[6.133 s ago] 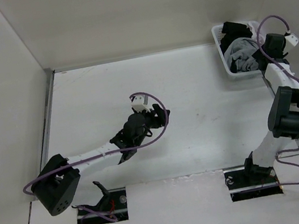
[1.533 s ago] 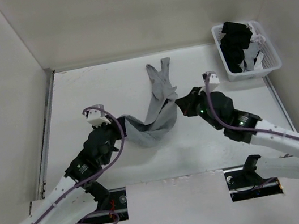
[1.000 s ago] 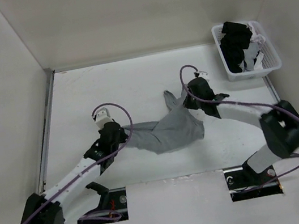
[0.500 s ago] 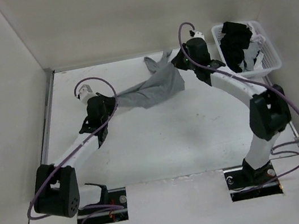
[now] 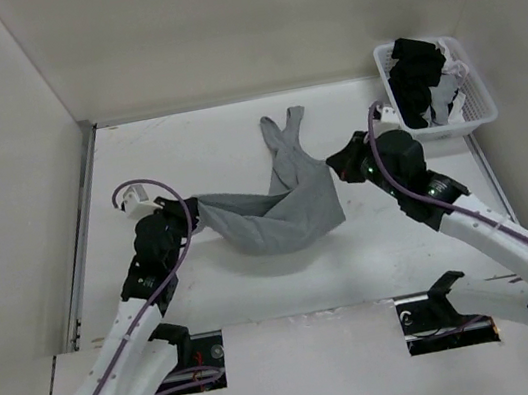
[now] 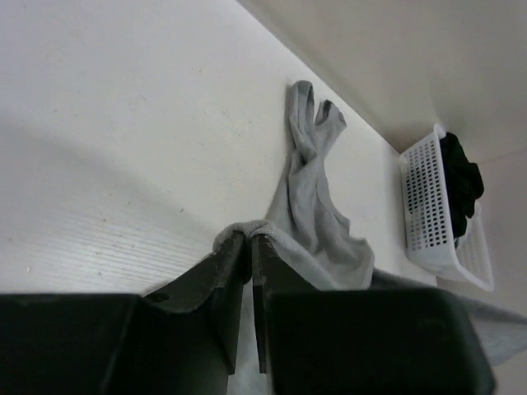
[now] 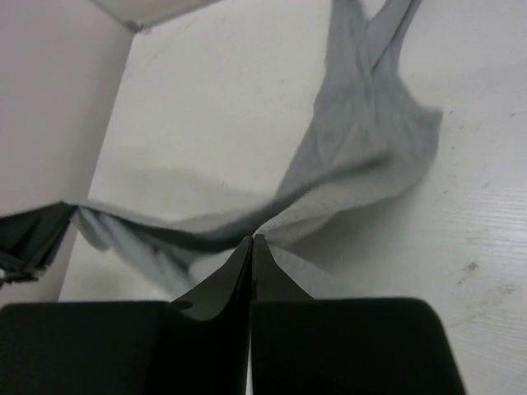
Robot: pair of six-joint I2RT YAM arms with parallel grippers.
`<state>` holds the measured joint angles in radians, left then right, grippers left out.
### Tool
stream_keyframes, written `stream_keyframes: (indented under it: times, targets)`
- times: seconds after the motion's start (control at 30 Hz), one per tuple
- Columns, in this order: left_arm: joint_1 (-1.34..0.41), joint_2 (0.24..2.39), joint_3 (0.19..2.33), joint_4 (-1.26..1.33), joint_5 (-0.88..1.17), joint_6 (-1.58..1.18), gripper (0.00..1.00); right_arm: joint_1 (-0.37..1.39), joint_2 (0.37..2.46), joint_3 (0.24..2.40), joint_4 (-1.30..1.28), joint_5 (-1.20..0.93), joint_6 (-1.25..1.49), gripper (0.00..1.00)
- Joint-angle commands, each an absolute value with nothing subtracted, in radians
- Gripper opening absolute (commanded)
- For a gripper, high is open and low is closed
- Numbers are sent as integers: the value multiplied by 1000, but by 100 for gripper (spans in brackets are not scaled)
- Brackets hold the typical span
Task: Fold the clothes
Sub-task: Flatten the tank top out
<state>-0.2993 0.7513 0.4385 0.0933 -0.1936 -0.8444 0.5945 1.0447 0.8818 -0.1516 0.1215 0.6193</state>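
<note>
grey tank top (image 5: 286, 209) lies mid-table (image 5: 165, 153), straps trailing to 12 o'clock, lower edge strung 9-to-3 between the arms. To spread it clean, I'd put even tension on both ends and lay it flat before any release. left gripper (image 5: 191, 213) and right gripper (image 5: 336, 162) are each pinched tight on that edge.

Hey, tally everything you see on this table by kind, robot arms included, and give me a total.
grey tank top: 1
white plastic basket: 1
clothes heap in the basket, pieces too tangled to count: 1
robot arms: 2, left arm and right arm
total: 5
</note>
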Motion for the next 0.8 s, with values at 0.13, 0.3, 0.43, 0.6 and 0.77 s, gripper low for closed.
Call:
stream_keyframes:
  times: [0.13,0.3,0.43,0.6,0.77]
  targets:
    - [-292,903,312,158,-170,-854,8,504,1343,790,13,57,661,1]
    - [-283,1050,281,270,-150,-887,14,475,1555,818,95,35,696,0]
    - [-257,1130,296,293,-150,-897,37,463,1650,894,101,41,704,4]
    - [-220,1060,281,244,-163,-878,51,423,1709,1023,106,63,696,6]
    - [-214,895,256,103,-186,-845,50,358,1778,1176,29,75,692,6]
